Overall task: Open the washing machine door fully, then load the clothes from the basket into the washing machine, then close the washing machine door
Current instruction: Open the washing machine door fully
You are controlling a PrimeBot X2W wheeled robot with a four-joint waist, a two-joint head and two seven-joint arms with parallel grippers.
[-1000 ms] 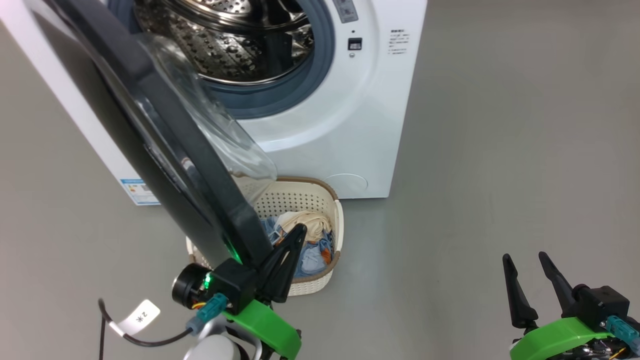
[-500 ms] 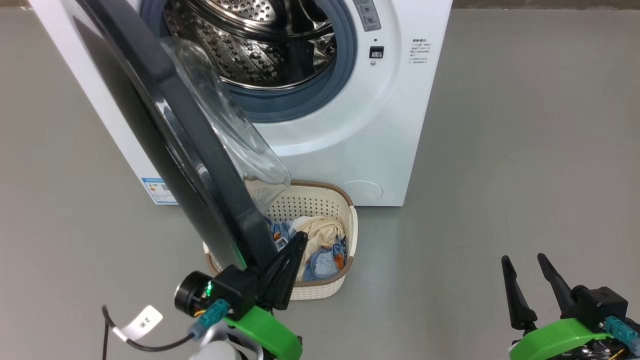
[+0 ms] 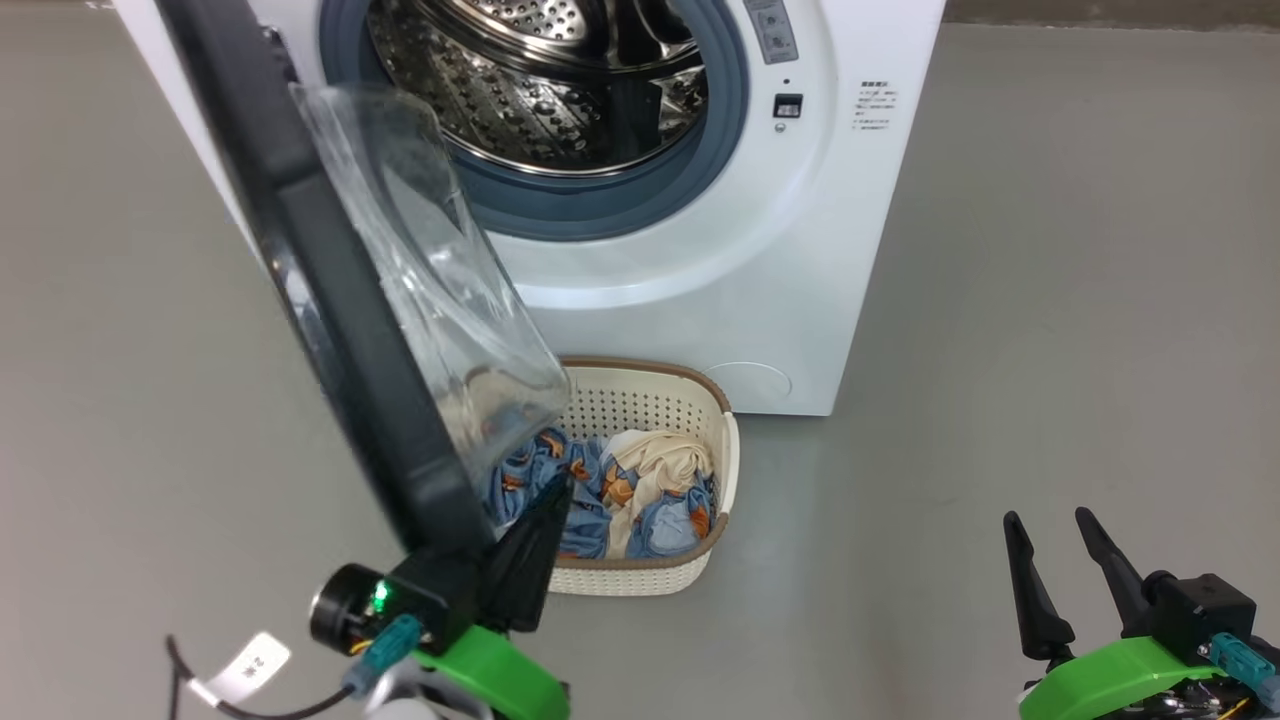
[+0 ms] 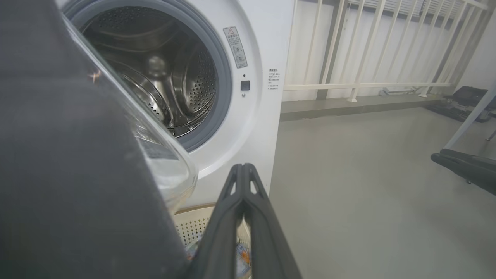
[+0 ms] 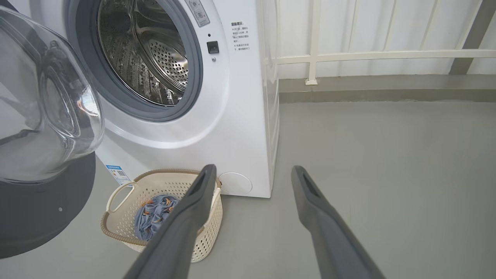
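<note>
Head view catches the left claw (image 3: 553,492), pressed together, at the lower rim of the washing machine door (image 3: 330,300), over the basket (image 3: 727,450) of clothes (image 3: 610,490); right wrist view adds the basket's white handle (image 5: 115,192); the right claw (image 3: 1047,522) hangs spread above bare floor (image 3: 1050,300)

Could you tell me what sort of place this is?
Probably a laundry spot on a balcony or utility area: a white washing machine stands on bare grey floor, a basket of clothes before it, a white railing behind.

Black jaws, green brackets (image 3: 1120,675)
</note>
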